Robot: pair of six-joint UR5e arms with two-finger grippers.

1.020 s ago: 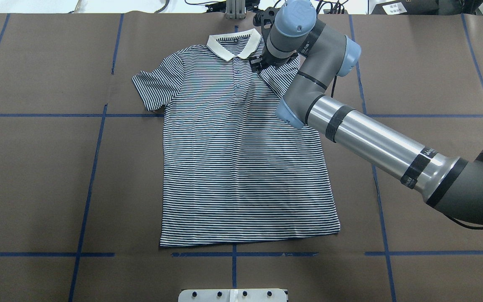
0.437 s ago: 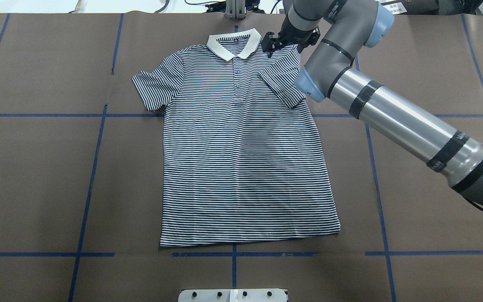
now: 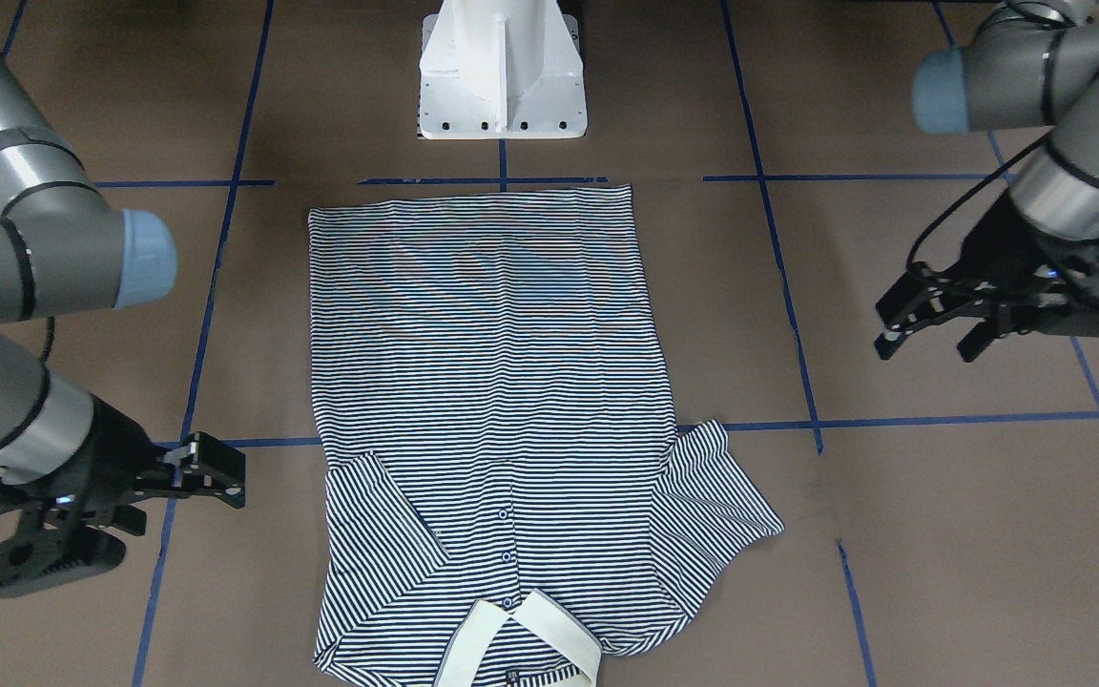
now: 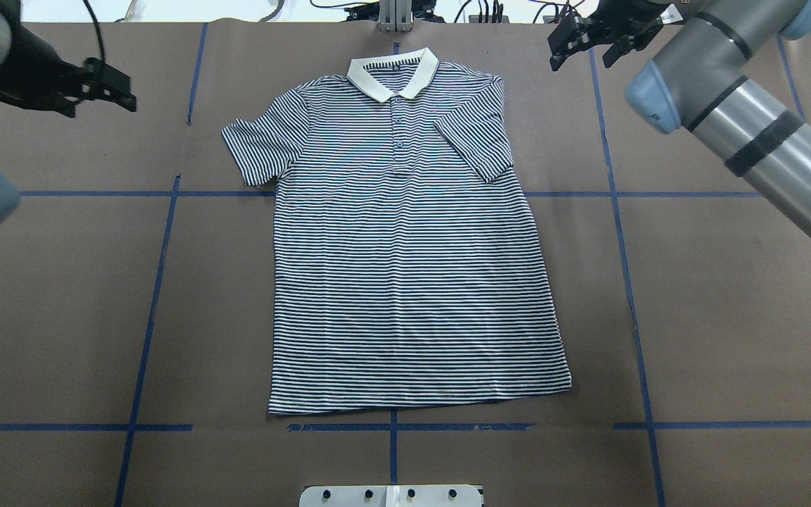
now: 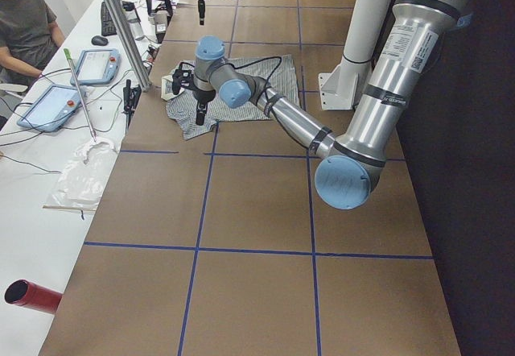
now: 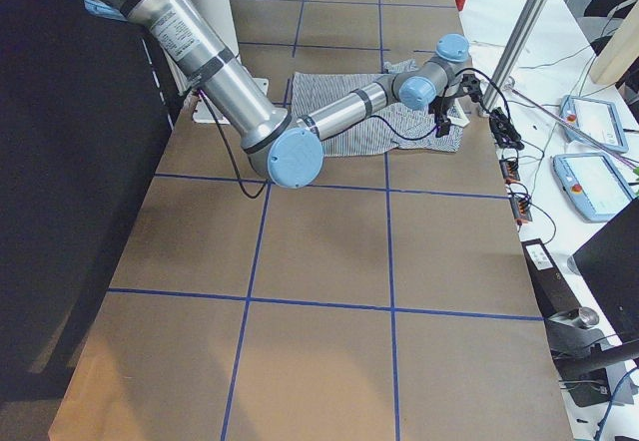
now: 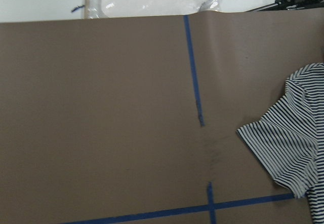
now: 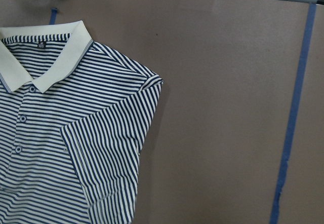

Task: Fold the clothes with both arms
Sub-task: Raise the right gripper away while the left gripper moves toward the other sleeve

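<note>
The striped polo shirt (image 4: 405, 267) lies flat on the brown table cover, front up, with its cream collar (image 4: 393, 74) at the far edge. The sleeve on the robot's right (image 4: 476, 144) is folded in over the chest; the other sleeve (image 4: 258, 148) lies spread out. My right gripper (image 4: 580, 56) is open and empty, above the table to the right of the collar and apart from the shirt. My left gripper (image 4: 124, 91) is open and empty, to the left of the spread sleeve. In the front-facing view the left gripper (image 3: 922, 345) and the right gripper (image 3: 237, 482) flank the shirt (image 3: 492, 382).
The white pedestal base (image 3: 502, 72) stands at the robot's edge, just beyond the shirt's hem. Blue tape lines (image 4: 159, 267) grid the table cover. An aluminium post (image 4: 395, 14) stands at the far edge behind the collar. A side bench with tablets (image 5: 76, 66) runs beyond it.
My right gripper left the folded sleeve beside the collar and moved up and away to the far right. The sleeve stays folded in. My left gripper came into view at the far left.
</note>
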